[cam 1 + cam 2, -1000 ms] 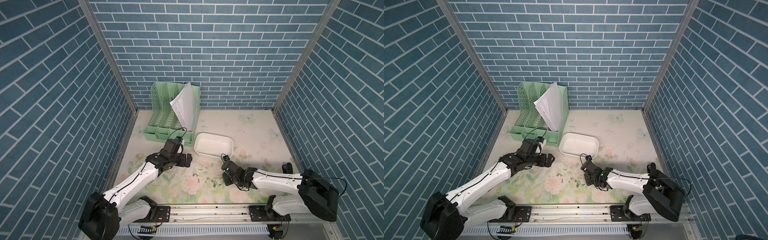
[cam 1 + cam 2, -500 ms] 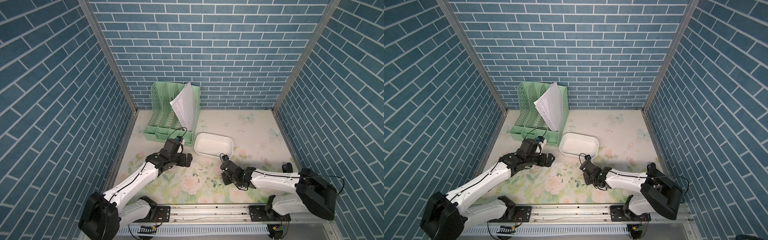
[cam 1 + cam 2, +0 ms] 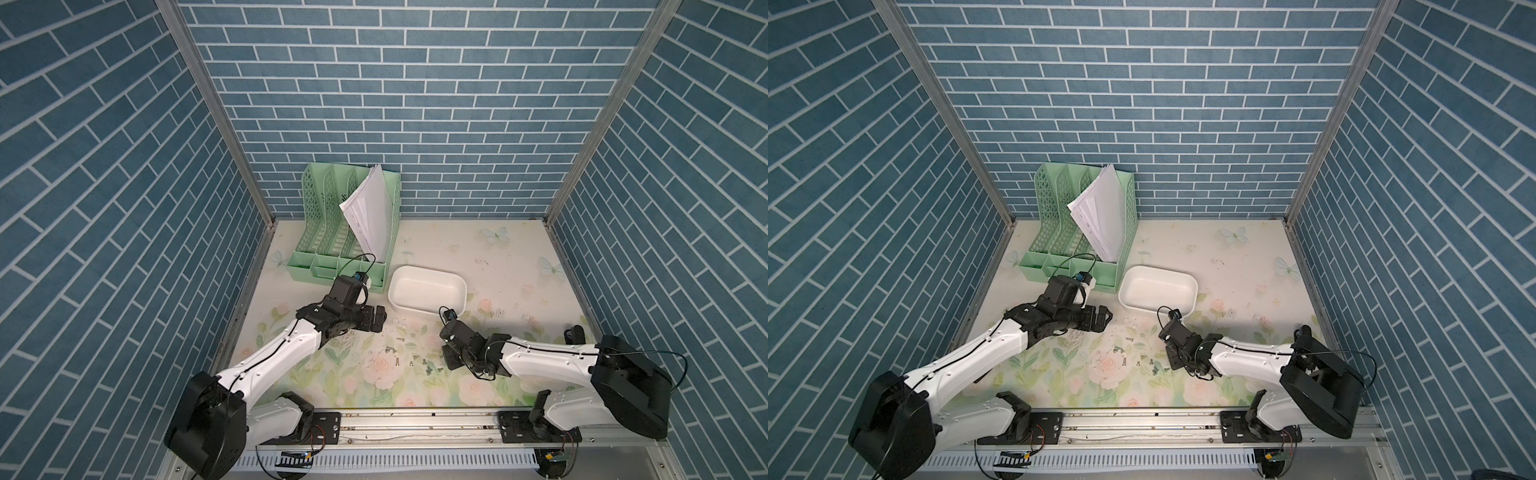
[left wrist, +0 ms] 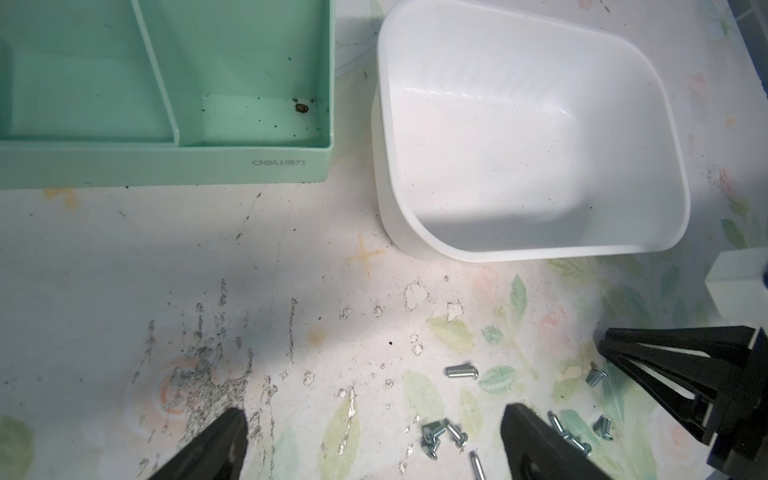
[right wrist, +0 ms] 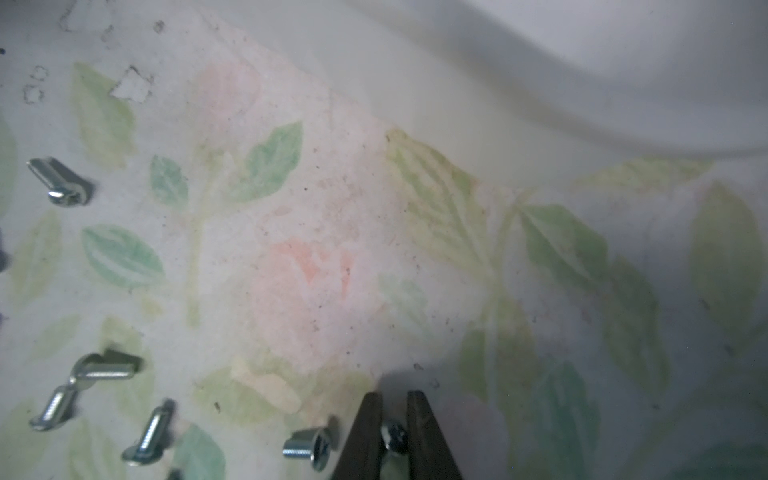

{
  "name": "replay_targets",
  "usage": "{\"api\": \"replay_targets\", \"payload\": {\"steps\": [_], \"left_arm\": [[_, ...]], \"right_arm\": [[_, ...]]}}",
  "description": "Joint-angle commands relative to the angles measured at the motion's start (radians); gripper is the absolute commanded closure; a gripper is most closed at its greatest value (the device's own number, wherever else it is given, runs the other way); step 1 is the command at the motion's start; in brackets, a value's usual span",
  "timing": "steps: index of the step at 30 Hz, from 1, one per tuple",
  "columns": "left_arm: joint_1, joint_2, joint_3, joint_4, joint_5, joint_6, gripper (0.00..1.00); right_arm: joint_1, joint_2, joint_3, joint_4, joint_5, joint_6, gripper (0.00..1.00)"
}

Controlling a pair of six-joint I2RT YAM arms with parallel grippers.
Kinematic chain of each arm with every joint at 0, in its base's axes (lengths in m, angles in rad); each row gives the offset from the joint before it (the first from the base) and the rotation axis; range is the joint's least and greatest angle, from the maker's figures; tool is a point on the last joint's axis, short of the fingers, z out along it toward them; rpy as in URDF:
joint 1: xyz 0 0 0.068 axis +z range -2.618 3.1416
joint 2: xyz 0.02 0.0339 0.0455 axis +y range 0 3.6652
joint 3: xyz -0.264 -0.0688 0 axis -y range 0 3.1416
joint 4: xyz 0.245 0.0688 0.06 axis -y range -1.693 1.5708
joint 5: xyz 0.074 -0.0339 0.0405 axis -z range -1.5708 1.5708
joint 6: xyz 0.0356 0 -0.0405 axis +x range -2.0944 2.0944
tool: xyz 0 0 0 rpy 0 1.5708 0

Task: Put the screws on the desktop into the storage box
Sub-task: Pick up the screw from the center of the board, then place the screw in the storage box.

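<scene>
Pinching one screw by its head, the right gripper sits low at lower centre of a top view, beside the other screws loose on the desktop. The storage box lies just above (apparently empty; short carry). The left gripper hovers spread wide, clear.

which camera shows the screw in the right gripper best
The right wrist view: the screw sits close up, pinched between the right gripper's dark fingers. In both top views it is too small to tell. The left wrist view shows that gripper side-on, screw unseen.
</scene>
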Motion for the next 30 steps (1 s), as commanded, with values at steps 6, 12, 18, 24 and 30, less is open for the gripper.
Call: {"api": "replay_targets", "payload": {"steps": [6, 12, 18, 24, 30], "left_arm": [[0.004, 0.011, 0.032, 0.047, 0.024, -0.011, 0.0], [0.004, -0.001, 0.033, 0.019, 0.006, -0.009, 0.0], [0.004, -0.006, 0.035, -0.004, 0.003, -0.012, 0.0], [0.004, -0.001, 0.024, -0.019, 0.0, -0.032, 0.0], [0.002, -0.006, 0.027, -0.052, -0.022, -0.037, 0.0]], "right_arm": [[-0.007, -0.034, 0.105, -0.116, 0.029, -0.062, 0.85], [-0.054, -0.038, 0.183, -0.126, 0.025, -0.118, 0.85], [-0.145, -0.007, 0.268, -0.094, -0.008, -0.19, 0.85], [-0.223, 0.068, 0.349, -0.058, -0.042, -0.259, 0.84], [-0.252, 0.15, 0.409, -0.031, -0.056, -0.295, 0.72]]}}
